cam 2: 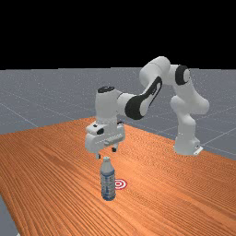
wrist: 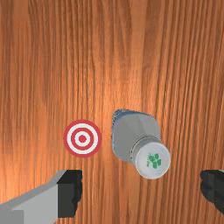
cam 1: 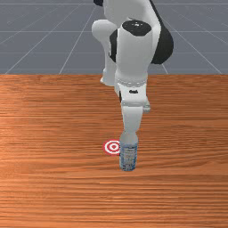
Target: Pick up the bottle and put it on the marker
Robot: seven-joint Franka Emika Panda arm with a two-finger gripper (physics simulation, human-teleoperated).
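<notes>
Blue-and-grey bottle with pale label [cam 2: 108, 183] upright on orange-brown wooden surface [cam 2: 46, 156], directly below gripper [cam 2: 106, 153] in far view. Gripper released, fingers [wrist: 70, 192] spread wide, nothing held. White cap with green print [wrist: 152, 160] in wrist view: set off from line between fingertips, touching neither, closer to finger farther from target. Round red-and-white target marker [wrist: 82, 138] flat beside bottle: on its left and far side in front view, partly hidden; at far view's right of bottle.
</notes>
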